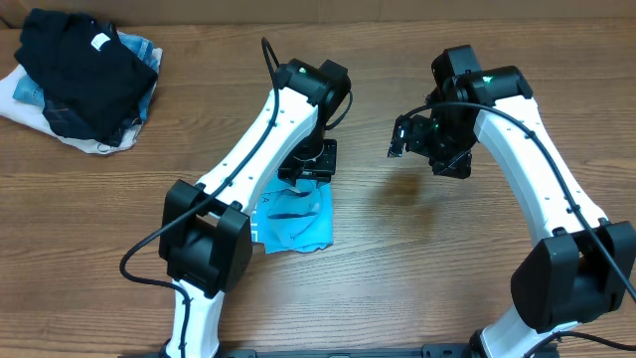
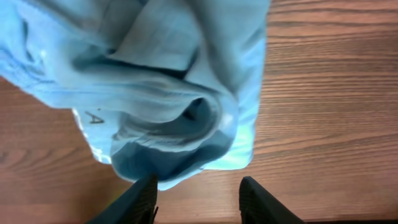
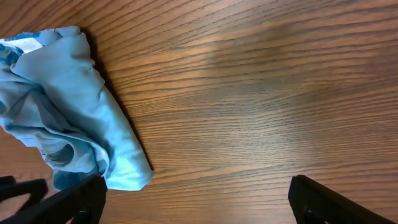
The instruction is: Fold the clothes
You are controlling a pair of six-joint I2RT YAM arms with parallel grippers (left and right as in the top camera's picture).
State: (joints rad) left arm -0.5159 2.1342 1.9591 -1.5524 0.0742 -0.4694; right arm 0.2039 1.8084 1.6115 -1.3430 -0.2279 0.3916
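The clothes, a sky-blue shirt, lie bunched in a compact bundle on the wooden table, just below my left gripper. In the left wrist view the shirt fills the upper left, with folds and a dark hollow in it. My left gripper hangs partly open over the shirt; the shirt's near edge reaches the left fingertip. My right gripper hangs open to the right of the shirt. In the right wrist view the shirt lies at the left, and my right gripper spans bare wood.
A pile with a black garment carrying a white tag sits at the table's far left corner, on top of denim and white fabrics. Both white arms reach in from the near edge.
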